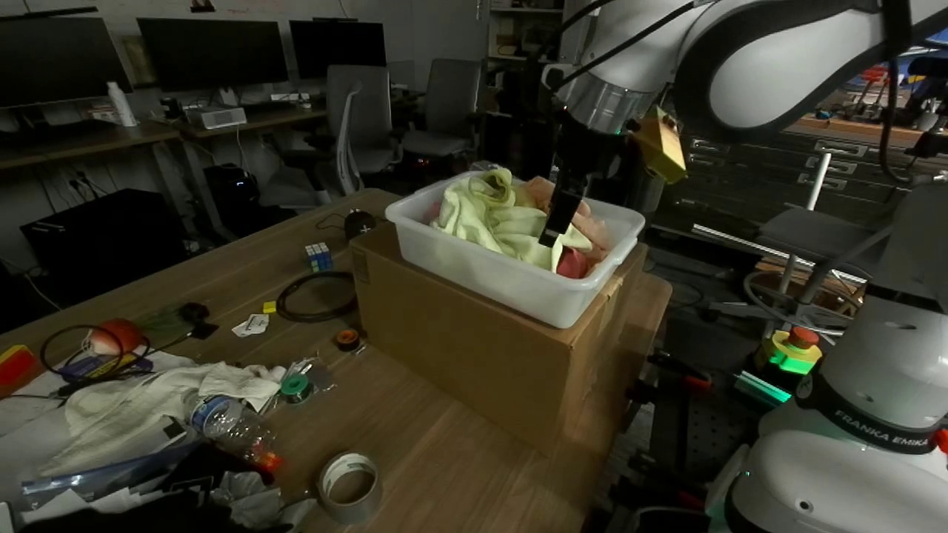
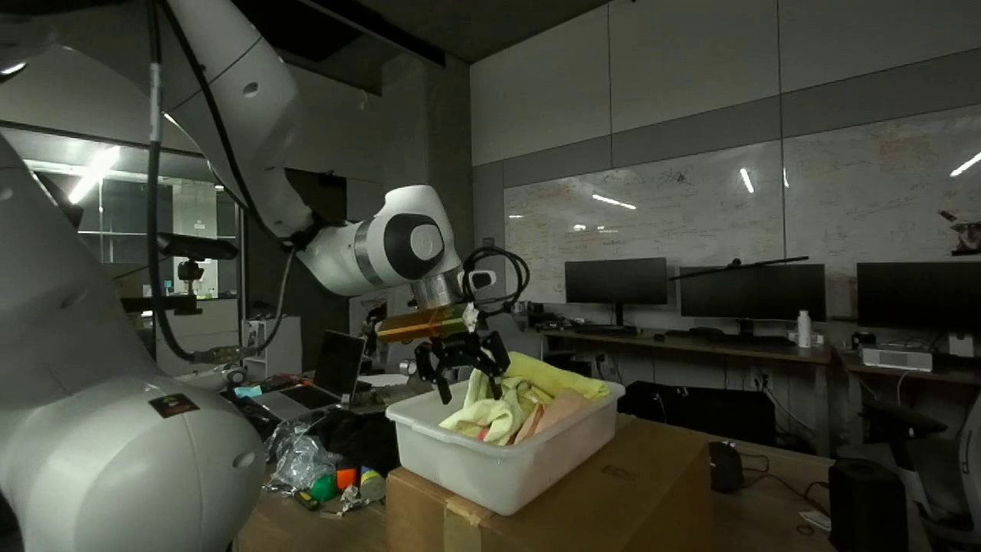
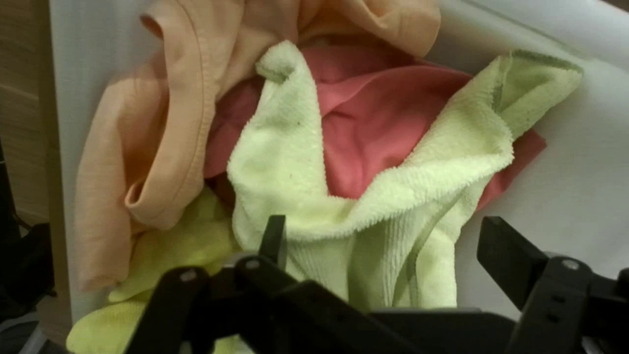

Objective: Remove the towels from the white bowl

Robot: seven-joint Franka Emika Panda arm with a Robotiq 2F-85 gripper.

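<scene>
The white bowl is a rectangular white tub (image 1: 474,277), in both exterior views (image 2: 502,475). It holds a crumpled pile of towels. A pale green towel (image 3: 285,167) lies on top, also in an exterior view (image 1: 474,218). A peach towel (image 3: 191,98) and a red towel (image 3: 363,123) lie beside and under it. A brighter yellow towel (image 3: 182,250) shows at the lower left of the wrist view and in an exterior view (image 2: 552,373). My gripper (image 3: 383,223) is open, pointing down over the pale green towel, fingers apart with nothing clamped. Whether the fingertips touch cloth is unclear.
The tub stands on a cardboard box (image 1: 459,348) on the wooden table (image 1: 415,459). A tape roll (image 1: 349,488), a plastic bottle (image 1: 226,422), a white cloth (image 1: 163,392), a cable coil (image 1: 315,296) and a puzzle cube (image 1: 318,257) lie on the table.
</scene>
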